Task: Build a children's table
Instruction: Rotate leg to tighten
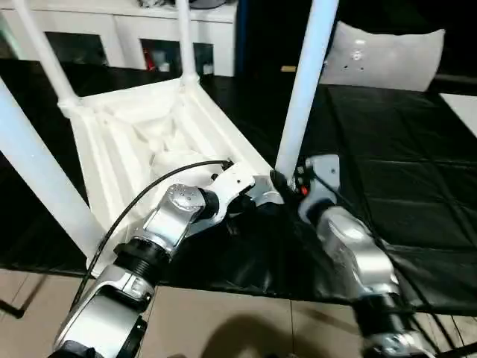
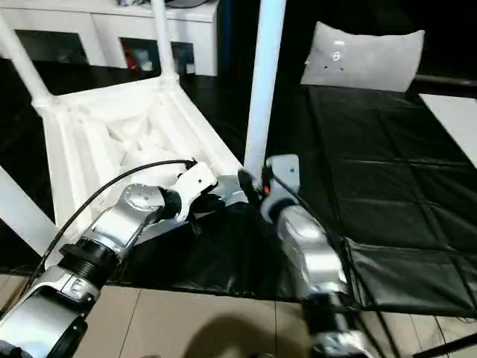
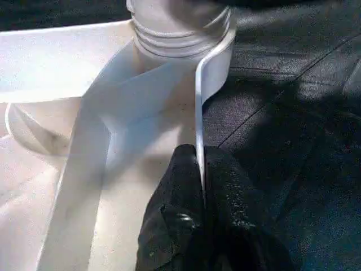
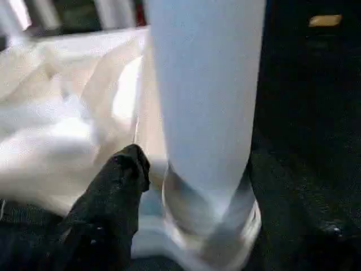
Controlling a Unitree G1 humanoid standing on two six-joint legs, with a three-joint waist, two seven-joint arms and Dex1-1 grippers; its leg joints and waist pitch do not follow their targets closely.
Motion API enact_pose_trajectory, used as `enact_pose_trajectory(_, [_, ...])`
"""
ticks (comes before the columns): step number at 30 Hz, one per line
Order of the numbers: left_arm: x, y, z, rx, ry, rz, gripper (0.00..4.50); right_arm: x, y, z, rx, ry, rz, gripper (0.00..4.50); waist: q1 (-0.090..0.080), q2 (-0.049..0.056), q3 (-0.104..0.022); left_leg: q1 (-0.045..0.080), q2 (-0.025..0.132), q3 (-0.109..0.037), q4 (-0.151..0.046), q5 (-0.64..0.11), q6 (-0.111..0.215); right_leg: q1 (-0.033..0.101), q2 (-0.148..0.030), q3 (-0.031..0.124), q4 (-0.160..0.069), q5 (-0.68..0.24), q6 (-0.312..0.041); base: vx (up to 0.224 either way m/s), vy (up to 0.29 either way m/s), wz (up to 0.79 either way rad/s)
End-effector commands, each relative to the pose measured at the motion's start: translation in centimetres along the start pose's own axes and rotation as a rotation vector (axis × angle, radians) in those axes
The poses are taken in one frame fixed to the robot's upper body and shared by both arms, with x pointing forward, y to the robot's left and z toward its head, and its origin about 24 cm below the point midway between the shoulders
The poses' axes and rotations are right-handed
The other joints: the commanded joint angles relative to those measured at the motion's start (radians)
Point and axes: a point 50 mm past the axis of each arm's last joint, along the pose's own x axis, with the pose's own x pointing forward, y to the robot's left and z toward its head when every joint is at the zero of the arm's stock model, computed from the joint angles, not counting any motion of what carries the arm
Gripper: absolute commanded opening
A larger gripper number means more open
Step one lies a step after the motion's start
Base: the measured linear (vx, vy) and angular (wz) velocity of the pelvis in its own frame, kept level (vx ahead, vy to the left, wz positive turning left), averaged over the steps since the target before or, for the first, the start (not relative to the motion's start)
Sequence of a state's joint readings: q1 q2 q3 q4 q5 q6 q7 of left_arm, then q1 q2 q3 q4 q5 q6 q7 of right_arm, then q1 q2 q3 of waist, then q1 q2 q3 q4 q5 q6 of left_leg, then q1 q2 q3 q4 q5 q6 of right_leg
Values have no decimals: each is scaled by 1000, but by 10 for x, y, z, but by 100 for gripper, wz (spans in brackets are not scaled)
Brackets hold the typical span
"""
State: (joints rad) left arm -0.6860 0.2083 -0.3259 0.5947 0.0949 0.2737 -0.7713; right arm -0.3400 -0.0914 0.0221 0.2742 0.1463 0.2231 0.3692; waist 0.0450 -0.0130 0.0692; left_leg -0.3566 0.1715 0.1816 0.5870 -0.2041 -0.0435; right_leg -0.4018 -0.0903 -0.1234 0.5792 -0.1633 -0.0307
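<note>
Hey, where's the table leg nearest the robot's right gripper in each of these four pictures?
Left eye view: the leg rises from top centre-right down to the tabletop's near corner.
Right eye view: same leg, just right of centre.
Left wrist view: its threaded base at the top, in the corner socket.
Right wrist view: the wide pale column mid-picture.
Shared landmark: the tabletop's thin side rim, pinched by the left gripper.

Silver forearms (image 1: 350, 250), black cable (image 1: 141, 201)
</note>
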Motion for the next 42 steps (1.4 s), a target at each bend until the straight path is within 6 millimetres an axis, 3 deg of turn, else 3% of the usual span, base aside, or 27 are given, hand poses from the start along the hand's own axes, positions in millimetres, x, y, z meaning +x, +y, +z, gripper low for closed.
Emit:
enact_pose_trajectory(1, [-2, -2, 3, 33, -56, -20, 0, -3, 3, 6, -18, -27, 81, 344, 4, -11, -59, -3, 58, -21, -65, -94, 101, 61, -84, 70, -66, -239, -173, 0, 0, 0])
enact_pose_trajectory(4, [-11, 1, -5, 64, -46, -74, 0, -19, -17, 13, -53, -31, 153, 370, 1, -10, -54, -2, 60, -26, -69, -146, 85, 59, -81, 68, -78, -341, -139, 0, 0, 0])
enact_pose_trajectory(7, [-16, 0, -10, 83, -42, -124, 0, -27, -26, 19, -95, -29, 229, 404, 3, -10, -52, 4, 62, -23, -69, -158, 83, 54, -81, 71, -82, -354, -134, 0, 0, 0])
enact_pose_trajectory(11, [-28, -6, -19, 188, -31, -315, 0, -40, -39, 36, -197, -12, 444, 404, 8, -7, -57, 3, 62, -24, -66, -153, 97, 57, -83, 70, -75, -318, -158, 0, 0, 0])
enact_pose_trajectory(18, [-42, -12, -26, 260, 4, -497, 0, -48, -33, 38, -242, 75, 726, 404, 28, -3, -59, 9, 74, -22, -66, -118, 109, 54, -82, 72, -56, -212, -218, 0, 0, 0])
enact_pose_trajectory(19, [-44, -13, -27, 271, 11, -524, 0, -48, -32, 37, -242, 98, 772, 378, 32, -2, -60, 9, 75, -20, -66, -114, 109, 54, -82, 72, -54, -201, -221, 0, 0, 0])
enact_pose_trajectory(22, [-48, -14, -28, 306, 30, -582, 0, -47, -30, 36, -237, 145, 870, 364, 43, -6, -61, 9, 75, -17, -64, -108, 109, 54, -82, 72, -46, -164, -243, 0, 0, 0])
enact_pose_trajectory(27, [-50, -15, -29, 335, 45, -630, 0, -43, -28, 36, -249, 191, 964, 325, 52, -14, -58, 9, 76, -17, -66, -121, 88, 55, -87, 74, -49, -215, -228, 0, 0, 0])
enact_pose_trajectory(28, [-51, -15, -28, 339, 46, -637, 0, -43, -27, 36, -248, 199, 986, 325, 53, -12, -57, 9, 76, -17, -67, -123, 85, 54, -88, 75, -51, -222, -226, 0, 0, 0])
enact_pose_trajectory(29, [-51, -15, -28, 342, 47, -642, 0, -42, -27, 36, -245, 206, 1003, 294, 53, -14, -57, 9, 76, -16, -67, -128, 80, 53, -87, 74, -52, -235, -223, 0, 0, 0])
enact_pose_trajectory(33, [-52, -14, -27, 347, 47, -655, 0, -42, -26, 35, -244, 235, 1053, 283, 53, -17, -57, 10, 78, -17, -67, -118, 79, 53, -87, 74, -50, -225, -220, 0, 0, 0])
enact_pose_trajectory(35, [-51, -14, -27, 354, 49, -660, 0, -42, -25, 33, -245, 259, 1085, 243, 54, -17, -58, 9, 76, -16, -66, -113, 82, 53, -87, 74, -49, -221, -223, 0, 0, 0])
enact_pose_trajectory(38, [-51, -14, -27, 355, 48, -659, 0, -41, -24, 33, -242, 259, 1100, 239, 55, -18, -58, 9, 77, -16, -66, -99, 84, 53, -86, 75, -47, -204, -228, 0, 0, 0])
enact_pose_trajectory(40, [-51, -14, -27, 355, 47, -659, 0, -41, -24, 33, -241, 260, 1105, 205, 57, -18, -59, 10, 77, -15, -65, -96, 88, 53, -86, 75, -45, -195, -231, 0, 0, 0])
enact_pose_trajectory(42, [-51, -13, -27, 353, 46, -653, 0, -42, -23, 33, -234, 260, 1121, 202, 60, -17, -59, 10, 78, -15, -65, -99, 89, 53, -87, 75, -46, -200, -230, 0, 0, 0])
